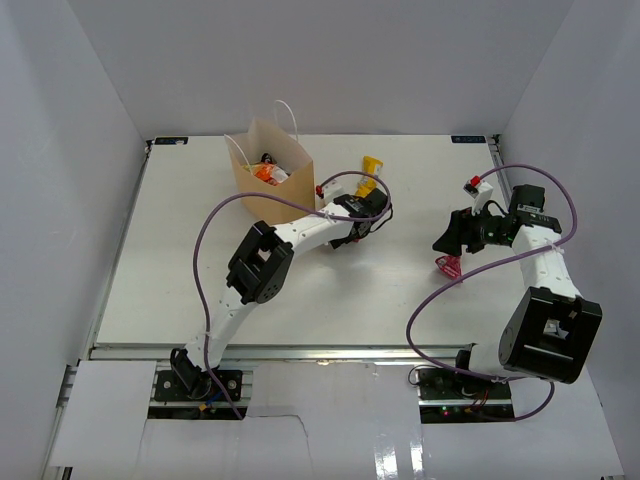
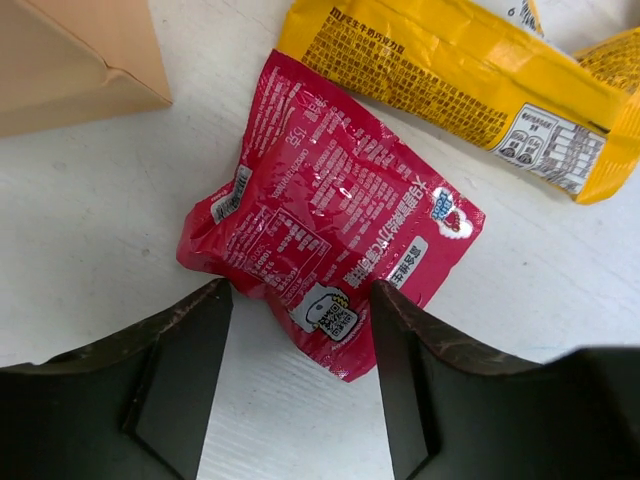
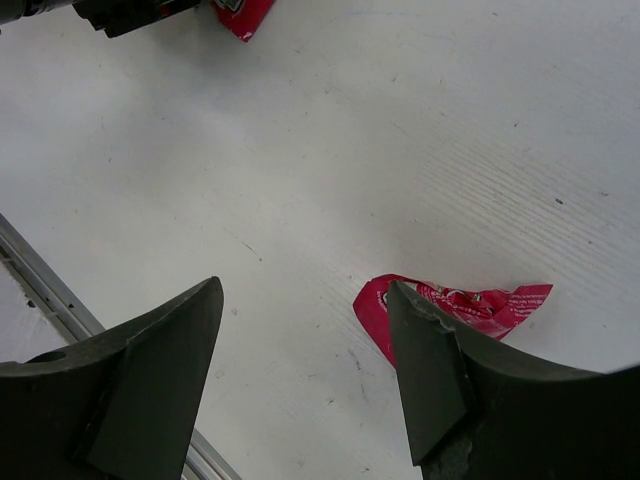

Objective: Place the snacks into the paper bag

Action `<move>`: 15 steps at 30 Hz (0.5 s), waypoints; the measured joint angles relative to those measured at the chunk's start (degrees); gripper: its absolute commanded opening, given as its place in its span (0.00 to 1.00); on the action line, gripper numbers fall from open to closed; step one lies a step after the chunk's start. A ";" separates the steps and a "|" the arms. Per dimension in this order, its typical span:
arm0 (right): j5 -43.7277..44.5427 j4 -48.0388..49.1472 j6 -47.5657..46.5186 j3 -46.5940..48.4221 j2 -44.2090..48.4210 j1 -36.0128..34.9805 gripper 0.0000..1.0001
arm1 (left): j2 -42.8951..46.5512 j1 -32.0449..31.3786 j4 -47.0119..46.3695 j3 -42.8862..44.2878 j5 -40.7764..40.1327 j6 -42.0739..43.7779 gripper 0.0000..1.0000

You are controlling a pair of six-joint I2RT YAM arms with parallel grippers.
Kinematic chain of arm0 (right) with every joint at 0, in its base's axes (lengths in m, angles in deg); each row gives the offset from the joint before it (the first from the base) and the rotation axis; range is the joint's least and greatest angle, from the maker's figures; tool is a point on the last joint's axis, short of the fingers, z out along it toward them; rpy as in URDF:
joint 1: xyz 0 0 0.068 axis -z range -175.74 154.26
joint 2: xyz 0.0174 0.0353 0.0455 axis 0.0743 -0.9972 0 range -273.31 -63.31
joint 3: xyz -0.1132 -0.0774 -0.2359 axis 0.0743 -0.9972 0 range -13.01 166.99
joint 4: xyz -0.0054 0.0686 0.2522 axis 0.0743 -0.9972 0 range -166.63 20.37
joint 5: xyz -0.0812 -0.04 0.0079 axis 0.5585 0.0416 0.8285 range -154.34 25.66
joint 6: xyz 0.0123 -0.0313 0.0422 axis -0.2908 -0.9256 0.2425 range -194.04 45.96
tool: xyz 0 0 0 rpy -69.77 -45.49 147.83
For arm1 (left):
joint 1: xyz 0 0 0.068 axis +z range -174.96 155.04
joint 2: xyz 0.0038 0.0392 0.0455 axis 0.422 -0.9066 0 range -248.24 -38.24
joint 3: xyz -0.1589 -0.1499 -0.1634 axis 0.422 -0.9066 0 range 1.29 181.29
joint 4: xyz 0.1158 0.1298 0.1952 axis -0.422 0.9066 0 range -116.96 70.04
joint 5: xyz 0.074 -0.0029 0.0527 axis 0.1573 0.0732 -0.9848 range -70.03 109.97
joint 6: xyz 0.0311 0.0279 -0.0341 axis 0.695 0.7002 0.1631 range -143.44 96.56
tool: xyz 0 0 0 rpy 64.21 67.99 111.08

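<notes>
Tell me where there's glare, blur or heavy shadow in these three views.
Top view: evenly lit, glare on the near white panel. Left wrist: red packet sharp, its film glinting, left fingers dark. Right wrist: crumpled packet sharp, right fingers dark and featureless.

— What's underneath it all?
— A white table, faintly scuffed, with a metal rail along its near edge.
— And around it?
— Plain white walls on three sides.

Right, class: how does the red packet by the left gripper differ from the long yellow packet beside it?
The red packet is squarish; the yellow packet is long. The red packet lies partly between the fingers of the left gripper; the yellow packet lies beyond them. Both are shiny and lie on the table.
</notes>
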 measured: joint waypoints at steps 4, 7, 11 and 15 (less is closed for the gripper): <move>-0.26 0.00 0.00 0.02 -0.02 0.07 0.73 | -0.02 0.00 0.02 -0.39 -0.55 1.70 0.52; -0.72 0.00 0.02 0.00 -0.02 0.28 0.73 | -0.20 0.07 0.20 -0.57 -0.85 3.34 0.42; -1.40 -0.02 0.02 0.00 -0.02 0.33 0.73 | -0.46 0.09 -0.90 -0.63 -0.74 5.81 0.30; -1.73 -0.02 -0.02 0.02 -0.04 0.33 0.73 | 0.28 0.11 -4.59 -2.75 -0.55 9.27 0.15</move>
